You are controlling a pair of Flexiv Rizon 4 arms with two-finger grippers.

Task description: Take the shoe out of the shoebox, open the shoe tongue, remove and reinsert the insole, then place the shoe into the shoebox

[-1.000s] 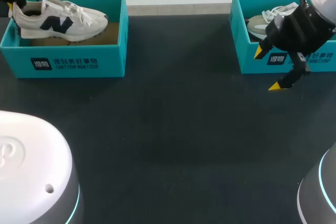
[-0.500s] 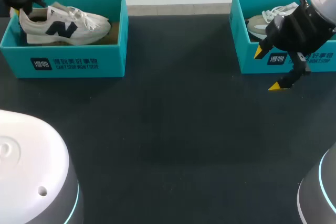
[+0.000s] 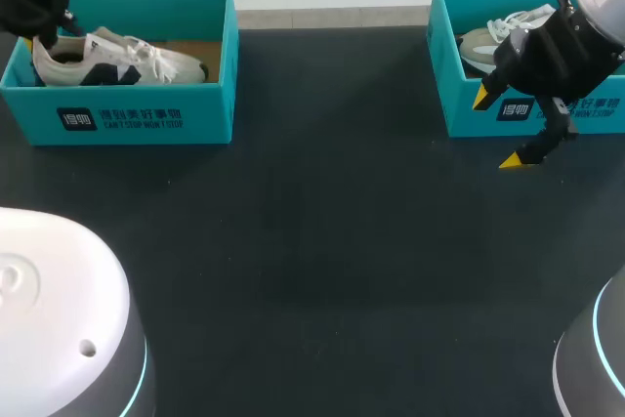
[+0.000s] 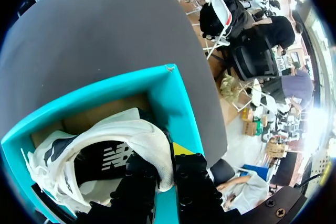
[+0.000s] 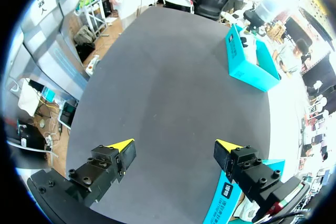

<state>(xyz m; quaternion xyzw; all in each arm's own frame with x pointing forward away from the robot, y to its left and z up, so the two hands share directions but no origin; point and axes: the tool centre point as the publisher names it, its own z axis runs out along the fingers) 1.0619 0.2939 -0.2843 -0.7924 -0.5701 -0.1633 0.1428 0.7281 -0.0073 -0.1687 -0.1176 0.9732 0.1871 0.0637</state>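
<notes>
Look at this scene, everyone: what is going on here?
The left end effector grips the white sneaker by its heel, inside the left teal shoebox. The right end effector hangs open above the table, in front of the right shoebox, which holds another shoe.

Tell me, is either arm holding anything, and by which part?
The left gripper pinches the shoe by the rim of its heel. The right gripper is open and holds nothing.
</notes>
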